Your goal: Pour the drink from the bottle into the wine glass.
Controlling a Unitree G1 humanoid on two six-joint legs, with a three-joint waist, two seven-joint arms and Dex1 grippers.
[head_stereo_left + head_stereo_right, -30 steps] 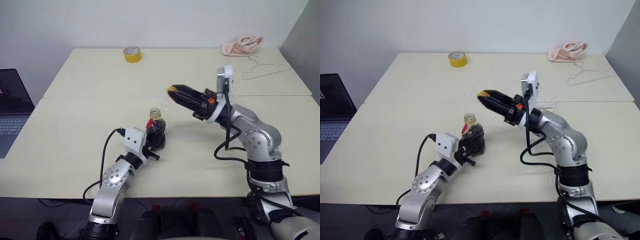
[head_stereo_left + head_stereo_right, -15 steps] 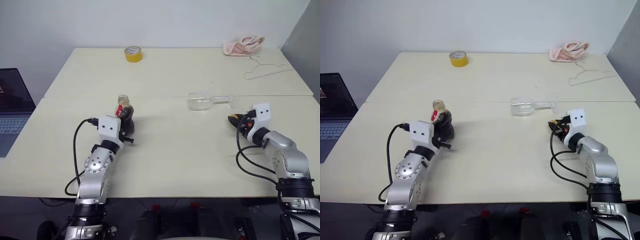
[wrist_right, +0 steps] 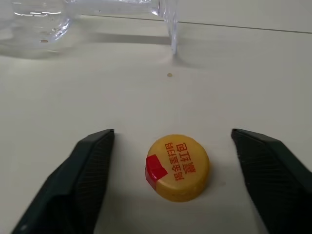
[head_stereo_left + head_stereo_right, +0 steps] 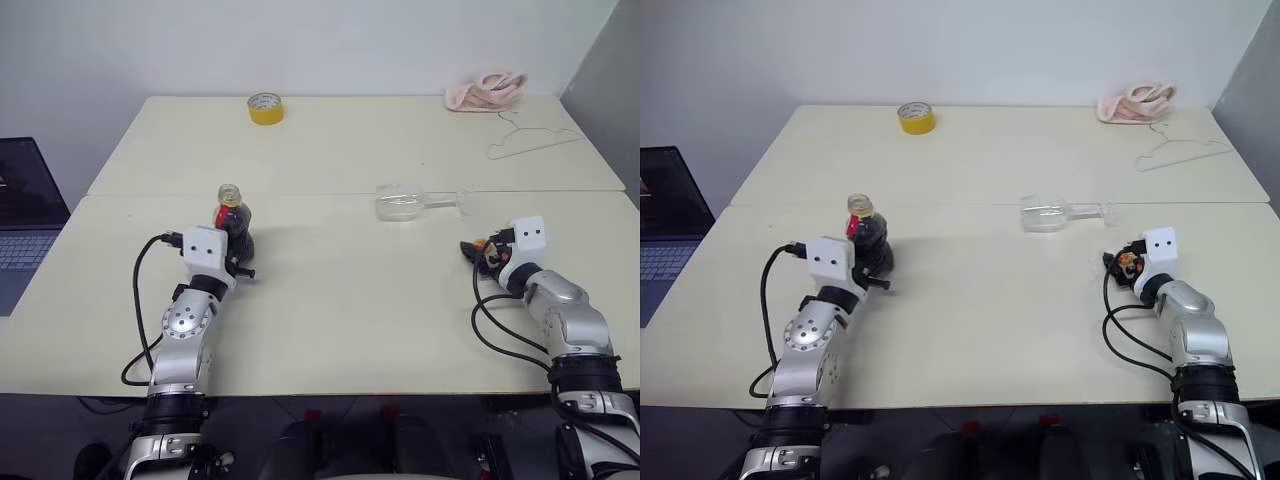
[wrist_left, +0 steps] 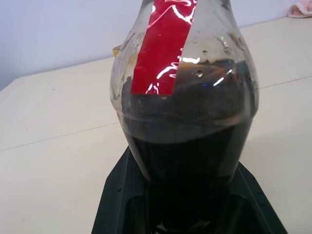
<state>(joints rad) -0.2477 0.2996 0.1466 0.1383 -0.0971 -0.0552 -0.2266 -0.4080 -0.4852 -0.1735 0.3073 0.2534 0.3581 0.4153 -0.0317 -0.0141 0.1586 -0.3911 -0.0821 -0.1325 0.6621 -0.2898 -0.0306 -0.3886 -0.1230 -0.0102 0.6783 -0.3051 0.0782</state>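
Note:
The bottle (image 4: 231, 212) stands upright and uncapped on the left half of the table, with the dark drink (image 5: 187, 161) filling its lower body. My left gripper (image 4: 240, 250) is shut on the bottle's base. To the right, the wine glass (image 4: 402, 202) lies on its side, bowl to the left and foot to the right. My right gripper (image 3: 171, 133) rests low on the table, a short way nearer than the glass's foot. It is open, and the yellow-orange cap (image 3: 178, 167) lies on the table between its fingers, touching neither.
A yellow tape roll (image 4: 264, 107) sits at the far edge, a pink cloth (image 4: 485, 90) at the far right corner, and a wire hanger (image 4: 530, 140) beside it. A laptop (image 4: 25, 215) stands off the table's left side. A seam (image 4: 320, 194) crosses the tabletop.
My right gripper came down from mid-air over the centre to the table at the right and opened, leaving the cap on the table. My left gripper carried the bottle leftward.

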